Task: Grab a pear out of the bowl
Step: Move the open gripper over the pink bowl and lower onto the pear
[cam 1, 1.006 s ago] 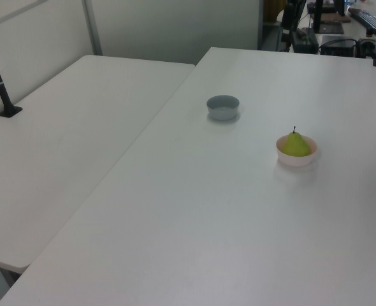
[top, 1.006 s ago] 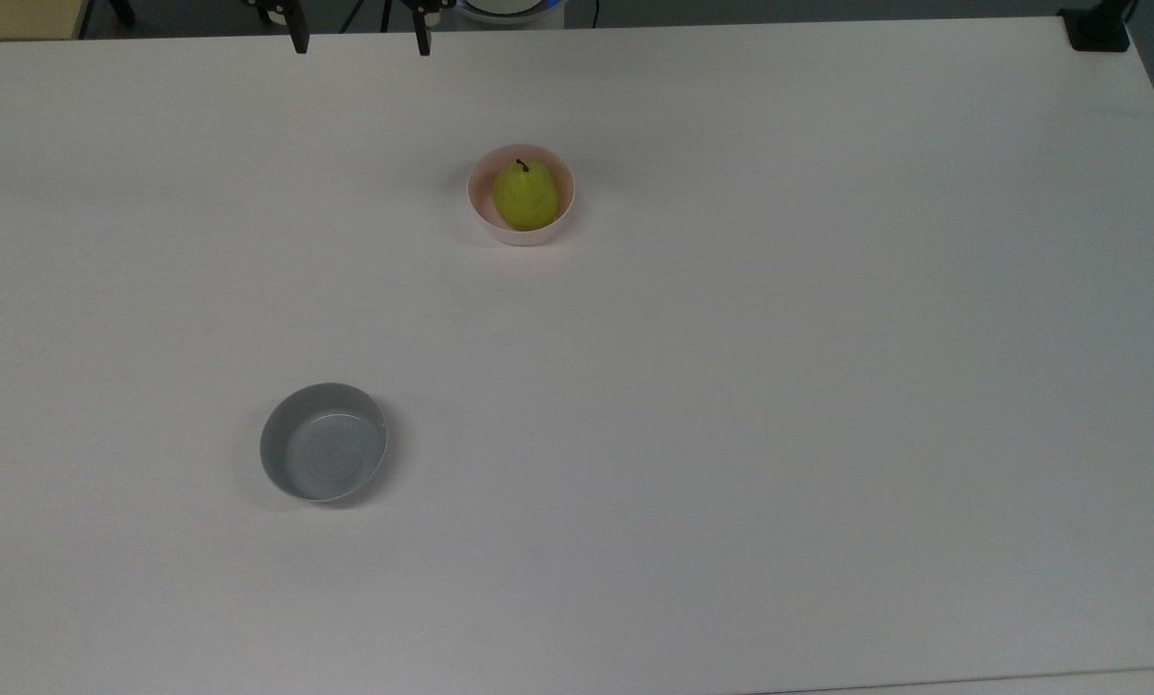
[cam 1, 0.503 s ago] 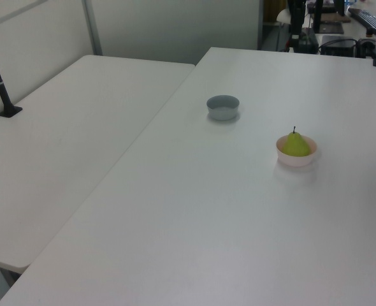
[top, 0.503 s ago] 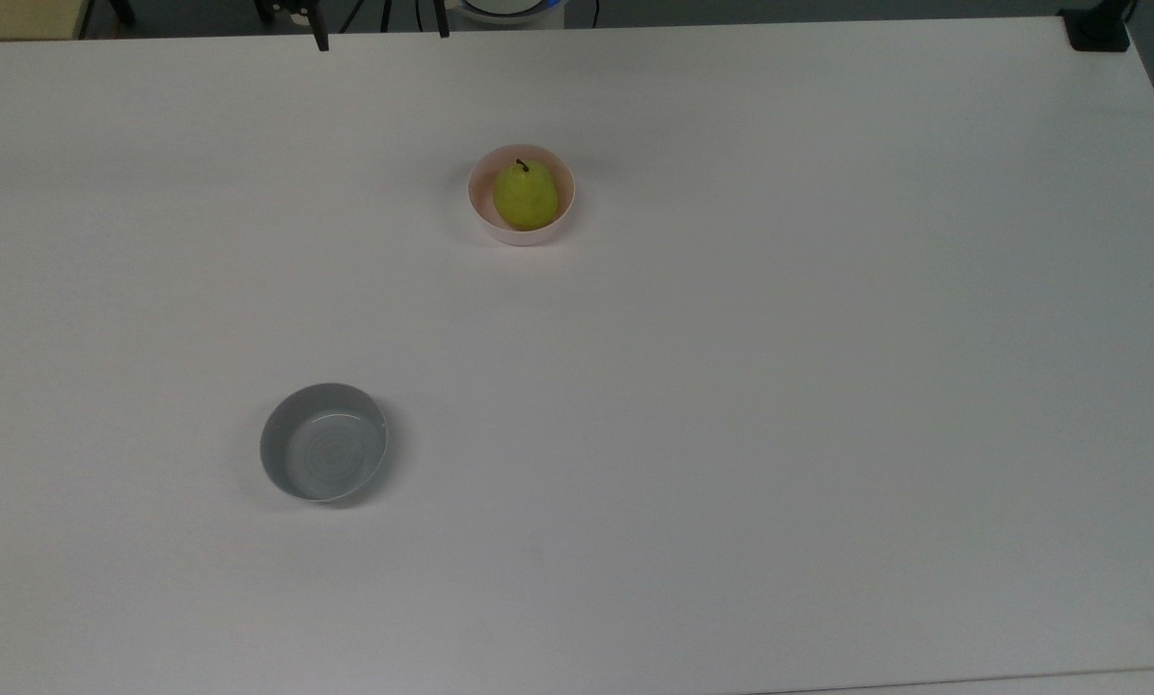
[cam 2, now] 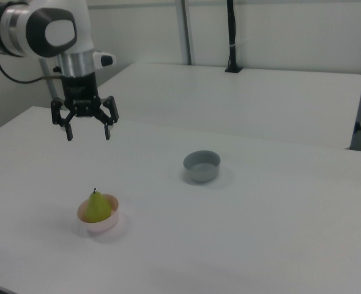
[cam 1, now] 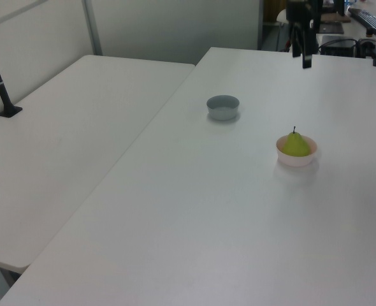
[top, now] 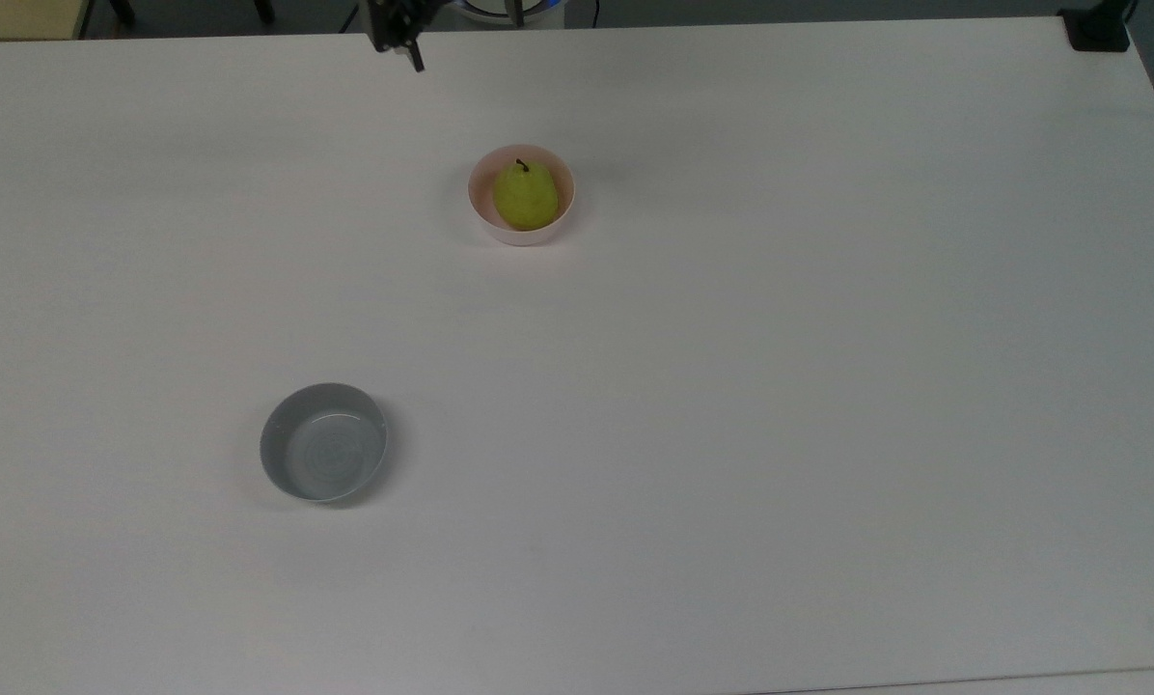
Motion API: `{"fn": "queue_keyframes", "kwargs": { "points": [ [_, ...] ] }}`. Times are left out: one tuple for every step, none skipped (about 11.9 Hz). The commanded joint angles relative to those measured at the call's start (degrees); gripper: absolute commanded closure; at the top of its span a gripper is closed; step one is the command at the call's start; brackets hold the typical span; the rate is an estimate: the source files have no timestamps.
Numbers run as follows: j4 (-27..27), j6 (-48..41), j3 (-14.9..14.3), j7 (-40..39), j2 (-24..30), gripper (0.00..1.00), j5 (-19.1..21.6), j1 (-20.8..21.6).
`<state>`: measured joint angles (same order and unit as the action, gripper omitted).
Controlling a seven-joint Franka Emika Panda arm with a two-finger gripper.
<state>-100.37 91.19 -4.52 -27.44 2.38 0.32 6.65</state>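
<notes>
Right view, entry: tool [cam 2: 87, 134], fingers spread apart, nothing held, hung above the bench [cam 2: 278, 220] and well apart from the bowl [cam 2: 98, 222]. Pear [cam 2: 96, 207]: seated upright in the pink bowl, stem up, untouched. Grey bowl [cam 2: 202, 166]: set apart on the bench, not needed for the task. Progress, as judged: nothing is done yet of the pick. Left to be done: the tool is to be brought over the pear, lowered, closed on it, and the pear lifted clear of the bowl.
</notes>
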Motion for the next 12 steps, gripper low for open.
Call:
{"fn": "queue_keyframes", "kwargs": {
  "points": [
    [-15.15,12.47,-0.58,5.53,6.75,0.0,1.35,3.71],
    [-17.81,15.57,-0.49,7.56,6.94,0.0,1.35,4.24],
    [-19.67,17.6,-0.49,8.01,6.68,0.0,1.44,4.51],
    [-21.6,20.67,-0.49,8.19,6.24,0.0,1.53,4.6],
    [-23.88,23.48,-0.4,8.28,5.97,0.0,1.53,4.95],
    [-25.64,26.3,-0.49,9.76,5.19,0.0,1.53,6.0],
    [-26.71,28.76,-0.49,11.6,3.87,0.0,1.44,6.27],
    [-27.15,30.26,-0.49,12.14,2.47,0.0,1.35,6.27],
    [-27.24,31.41,-0.49,12.24,1.15,0.0,1.35,6.27],
    [-27.33,32.55,-0.49,12.24,-0.26,0.02,1.27,6.27],
    [-27.33,33.09,-0.49,12.24,-1.31,0.06,0.83,6.27],
    [-27.33,33.27,-0.49,12.24,-2.28,0.16,0.74,6.27]
  ]
}}
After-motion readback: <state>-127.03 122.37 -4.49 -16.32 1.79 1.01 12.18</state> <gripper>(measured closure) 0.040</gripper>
